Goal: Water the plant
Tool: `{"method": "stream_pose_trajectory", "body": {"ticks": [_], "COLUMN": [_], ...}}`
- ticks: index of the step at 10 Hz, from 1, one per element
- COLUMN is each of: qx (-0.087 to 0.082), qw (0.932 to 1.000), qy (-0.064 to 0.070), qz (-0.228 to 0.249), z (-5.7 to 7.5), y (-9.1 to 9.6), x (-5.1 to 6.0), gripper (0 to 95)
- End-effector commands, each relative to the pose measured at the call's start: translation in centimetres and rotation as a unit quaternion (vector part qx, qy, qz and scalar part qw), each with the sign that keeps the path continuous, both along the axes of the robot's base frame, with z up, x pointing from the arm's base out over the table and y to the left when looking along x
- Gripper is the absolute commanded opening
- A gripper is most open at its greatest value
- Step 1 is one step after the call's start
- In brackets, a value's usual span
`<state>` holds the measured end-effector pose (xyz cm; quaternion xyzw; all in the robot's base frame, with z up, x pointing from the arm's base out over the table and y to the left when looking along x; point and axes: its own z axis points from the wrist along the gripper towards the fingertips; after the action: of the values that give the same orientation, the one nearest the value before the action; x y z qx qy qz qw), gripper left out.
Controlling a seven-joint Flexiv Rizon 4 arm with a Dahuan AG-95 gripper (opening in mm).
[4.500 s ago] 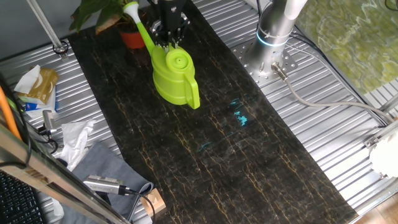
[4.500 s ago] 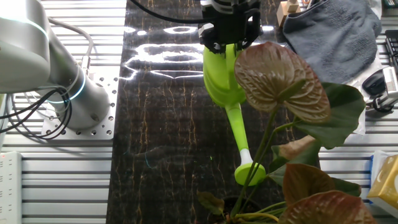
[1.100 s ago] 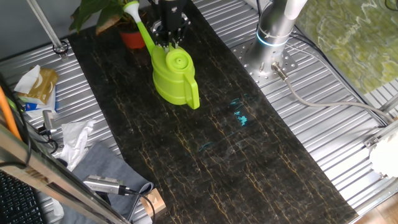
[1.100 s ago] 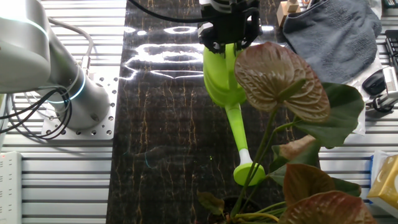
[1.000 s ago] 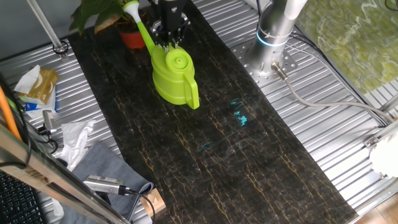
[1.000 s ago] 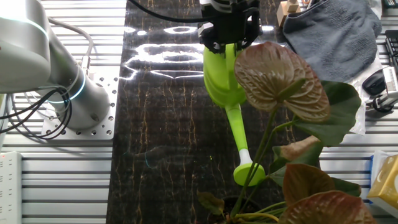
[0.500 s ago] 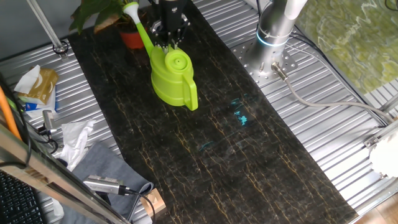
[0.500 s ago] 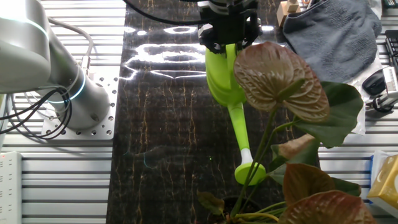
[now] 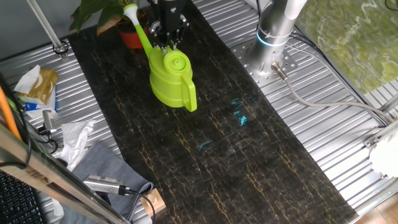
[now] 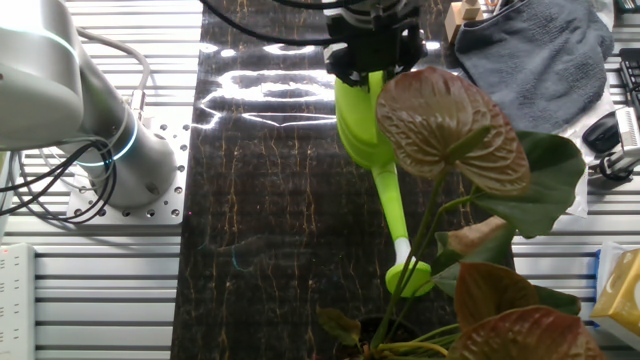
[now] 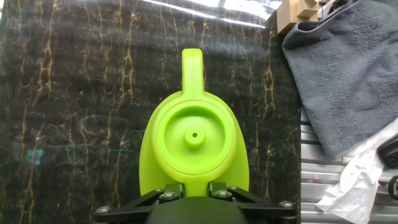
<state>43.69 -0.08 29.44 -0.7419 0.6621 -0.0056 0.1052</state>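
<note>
The plant (image 9: 93, 12) has broad dark leaves and stands in a red-orange pot (image 9: 132, 38) at the far end of the dark marbled mat; its big leaves (image 10: 440, 120) fill the right of the other fixed view. My gripper (image 9: 166, 42) is shut on the lime-green watering can (image 9: 171, 78) at the neck where the spout leaves the body. The long spout reaches to the plant, and its white-collared rose (image 10: 412, 278) sits among the stems. In the hand view the can's lid (image 11: 194, 143) lies just ahead of my gripper (image 11: 193, 186), with the handle pointing away.
A grey cloth (image 11: 348, 68) and wooden blocks (image 11: 298, 12) lie beside the mat's left edge. Crumpled paper (image 9: 78, 140), bags (image 9: 34, 84) and tools crowd the left side. The arm's base (image 9: 273, 37) stands on the ribbed table on the right.
My gripper and the watering can have shifted a little toward the plant. The spout's rose has moved closer in among the stems.
</note>
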Motion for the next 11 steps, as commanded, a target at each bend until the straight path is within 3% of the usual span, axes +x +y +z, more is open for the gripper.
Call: {"method": "stream_pose_trajectory", "body": {"ticks": [1, 11], "qx": [0.003, 0.015], "qw": [1.0000, 0.9998], "qy": [-0.001, -0.004], "qz": [0.002, 0.012], "z": [0.0, -0.3], "y": [0.0, -1.1], "x": [0.0, 0.9], "gripper": [0.0, 0.0]}}
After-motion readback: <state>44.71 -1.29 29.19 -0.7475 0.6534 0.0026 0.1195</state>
